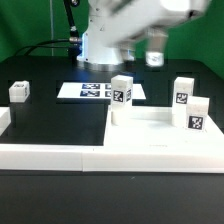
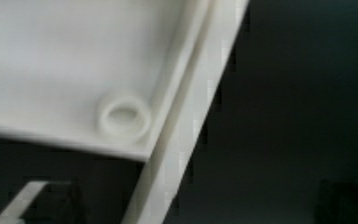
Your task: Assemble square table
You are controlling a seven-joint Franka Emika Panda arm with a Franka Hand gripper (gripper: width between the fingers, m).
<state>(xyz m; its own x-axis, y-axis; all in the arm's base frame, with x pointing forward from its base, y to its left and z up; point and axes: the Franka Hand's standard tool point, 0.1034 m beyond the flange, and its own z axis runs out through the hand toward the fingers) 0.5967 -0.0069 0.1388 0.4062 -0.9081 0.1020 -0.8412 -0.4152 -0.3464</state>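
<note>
End effector [image 1: 153,52] — jaws spread, empty, raised above the top [image 1: 160,128]. Three legs [image 1: 121,92] stand below it. Fourth leg [image 1: 20,91] lies well apart — likely awaiting pickup.

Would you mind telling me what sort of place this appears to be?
Probably a robotics lab bench: a black table, a marker board lying on it, and tagged white legs standing on a table top.

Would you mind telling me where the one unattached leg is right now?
In the exterior view, the loose leg lies alone on the black table at far left, well apart from the tabletop and left of the marker board.
</note>
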